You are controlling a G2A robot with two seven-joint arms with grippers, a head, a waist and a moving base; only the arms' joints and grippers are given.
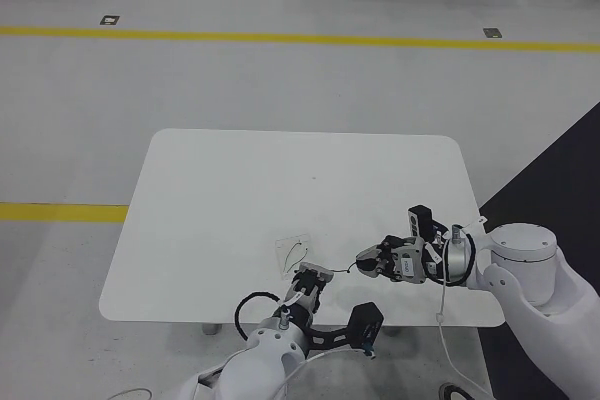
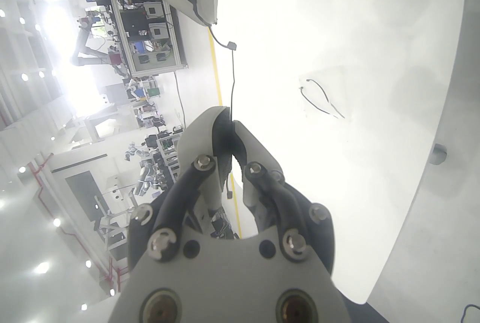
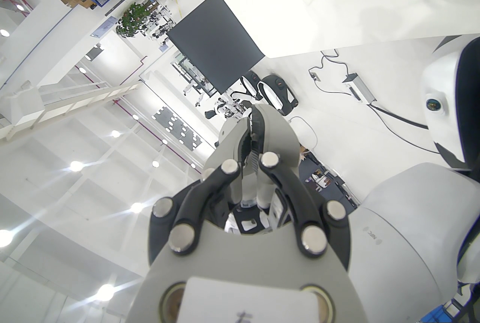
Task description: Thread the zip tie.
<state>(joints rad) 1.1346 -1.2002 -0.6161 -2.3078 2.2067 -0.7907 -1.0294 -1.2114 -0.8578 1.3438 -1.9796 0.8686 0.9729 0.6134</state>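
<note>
Left wrist view: left jaws, right jaws, each tight on a zip tie [image 2: 233, 76].

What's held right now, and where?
Two zip ties, one in each set of jaws: left gripper grips one by the strap, right gripper the strap of the other, its head towards the left gripper.

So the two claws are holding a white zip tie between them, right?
Not quite: there are two zip ties, and they are black, not white. The left wrist view shows one in the left claw and one in the right claw, both shut.
</note>
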